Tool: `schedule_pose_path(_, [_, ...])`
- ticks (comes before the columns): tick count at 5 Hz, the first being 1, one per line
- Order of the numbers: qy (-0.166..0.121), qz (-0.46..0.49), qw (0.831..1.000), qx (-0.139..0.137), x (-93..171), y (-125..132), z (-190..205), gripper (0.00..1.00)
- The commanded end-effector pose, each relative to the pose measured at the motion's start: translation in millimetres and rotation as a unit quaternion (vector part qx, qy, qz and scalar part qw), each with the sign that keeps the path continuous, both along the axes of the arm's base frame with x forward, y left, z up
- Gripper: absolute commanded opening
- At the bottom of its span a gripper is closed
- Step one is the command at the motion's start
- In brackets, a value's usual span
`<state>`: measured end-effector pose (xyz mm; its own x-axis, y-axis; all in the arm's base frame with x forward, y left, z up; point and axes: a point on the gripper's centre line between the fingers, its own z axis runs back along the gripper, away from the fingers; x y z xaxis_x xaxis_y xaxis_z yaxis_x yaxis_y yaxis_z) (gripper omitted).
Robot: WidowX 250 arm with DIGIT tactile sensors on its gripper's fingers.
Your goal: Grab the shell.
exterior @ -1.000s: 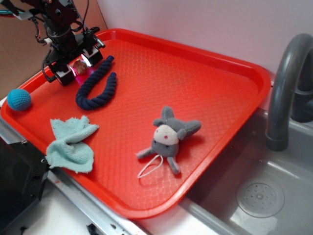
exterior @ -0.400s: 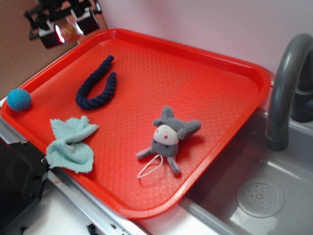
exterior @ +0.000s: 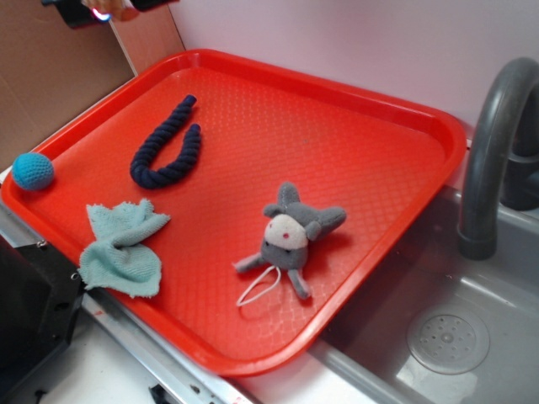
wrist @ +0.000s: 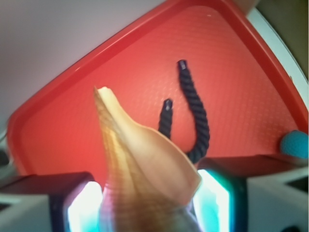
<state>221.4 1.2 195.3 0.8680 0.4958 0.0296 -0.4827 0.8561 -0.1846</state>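
My gripper (wrist: pixel 150 205) is shut on the tan-orange shell (wrist: pixel 145 169), which fills the middle of the wrist view with its pointed tip upward between the two lit pads. In the exterior view the gripper (exterior: pixel 108 10) is at the very top left edge, high above the back left corner of the red tray (exterior: pixel 421 118), mostly cut off by the frame. Only a sliver of the shell (exterior: pixel 126 12) shows there.
On the tray lie a dark blue rope (exterior: pixel 164 147), a blue crocheted ball (exterior: pixel 33 171), a light green cloth (exterior: pixel 122 248) and a grey plush toy (exterior: pixel 290 236). A sink with a grey faucet (exterior: pixel 493 151) is at the right. The rope (wrist: pixel 195 111) and ball (wrist: pixel 295 144) show below in the wrist view.
The gripper has risen from the tray's back left corner with the shell held in it, moving up and nearly out of the exterior view.
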Motion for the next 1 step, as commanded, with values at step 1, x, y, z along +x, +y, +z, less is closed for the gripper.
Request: schedule_pose_path(1, [-0.041,-0.015,0.999,0.000,-11.5,6.7,24.6,0.00])
